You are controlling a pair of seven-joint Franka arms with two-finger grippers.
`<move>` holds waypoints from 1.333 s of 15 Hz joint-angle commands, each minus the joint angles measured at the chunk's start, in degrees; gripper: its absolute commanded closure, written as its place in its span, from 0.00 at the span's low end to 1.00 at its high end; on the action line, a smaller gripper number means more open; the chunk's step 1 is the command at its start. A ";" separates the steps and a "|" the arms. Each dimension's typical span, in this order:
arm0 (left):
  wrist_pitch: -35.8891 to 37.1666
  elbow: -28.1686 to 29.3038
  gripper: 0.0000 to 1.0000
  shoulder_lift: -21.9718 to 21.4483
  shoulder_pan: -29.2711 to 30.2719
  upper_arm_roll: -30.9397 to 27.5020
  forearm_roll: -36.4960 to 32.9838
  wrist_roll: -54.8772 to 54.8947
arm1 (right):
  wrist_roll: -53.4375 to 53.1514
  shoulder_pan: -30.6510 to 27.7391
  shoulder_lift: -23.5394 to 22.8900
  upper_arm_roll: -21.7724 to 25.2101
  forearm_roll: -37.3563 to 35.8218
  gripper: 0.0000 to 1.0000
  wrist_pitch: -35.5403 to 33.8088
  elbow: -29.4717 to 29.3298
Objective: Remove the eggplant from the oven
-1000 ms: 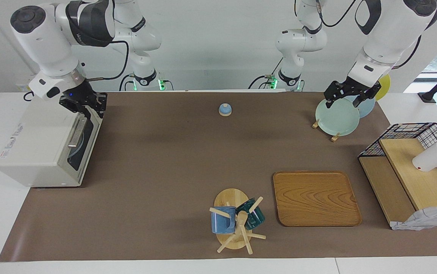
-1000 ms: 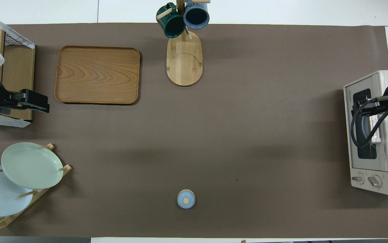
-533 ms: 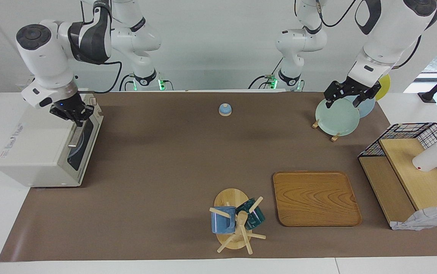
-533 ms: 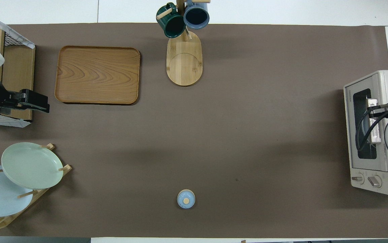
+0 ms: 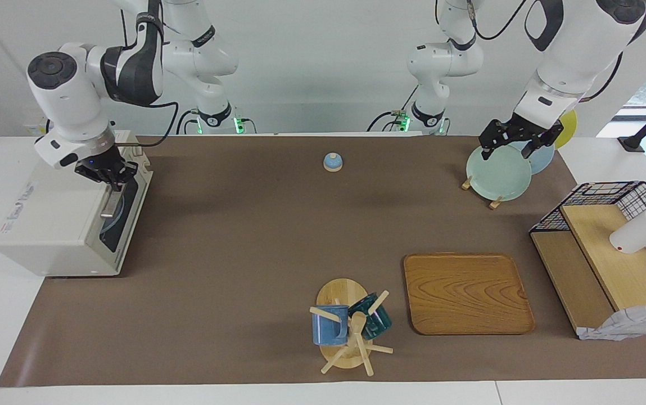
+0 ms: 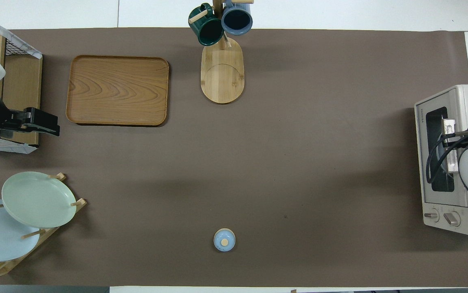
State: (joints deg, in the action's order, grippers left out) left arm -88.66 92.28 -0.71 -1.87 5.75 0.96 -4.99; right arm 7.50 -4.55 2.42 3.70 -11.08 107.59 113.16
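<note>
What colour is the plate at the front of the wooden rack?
Pale green plate, seen best in the overhead view.

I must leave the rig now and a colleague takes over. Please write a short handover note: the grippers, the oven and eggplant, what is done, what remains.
Right gripper: at the middle of the door handle of the oven; grip cannot be confirmed.
Left gripper: waits high over the table beside the shelf, holds nothing.
Oven: at the right arm's end of the table, door shut.
Eggplant: not visible anywhere; the dark glass hides the inside.
Done: right gripper brought to the handle.
Left: open the door, take the eggplant out, set it down.
</note>
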 commanded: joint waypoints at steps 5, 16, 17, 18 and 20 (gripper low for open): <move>0.50 0.71 0.00 -1.05 -0.07 -0.22 -0.87 0.24 | 1.29 -1.69 0.92 -0.27 -0.96 1.00 2.80 4.17; 0.59 0.71 0.00 -1.05 -0.07 -0.22 -0.87 0.24 | 1.38 -0.55 -1.01 -0.45 4.57 1.00 8.77 6.72; 0.50 0.71 0.00 -1.05 -0.07 -0.22 -0.87 0.24 | 1.29 -0.29 -1.28 -0.45 5.10 1.00 10.08 7.33; 0.59 0.79 0.00 -0.96 -0.07 -0.22 -0.87 0.24 | 1.20 0.58 -1.37 -0.45 5.28 1.00 11.92 8.56; 0.59 0.79 0.00 -0.96 -0.07 -0.22 -0.87 0.24 | 0.77 1.64 -3.20 -0.45 5.28 1.00 16.67 10.67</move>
State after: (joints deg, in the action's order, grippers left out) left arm -88.66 92.28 -0.71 -1.87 5.75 0.96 -4.99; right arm 7.50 -2.72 3.74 2.84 -5.24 114.22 120.13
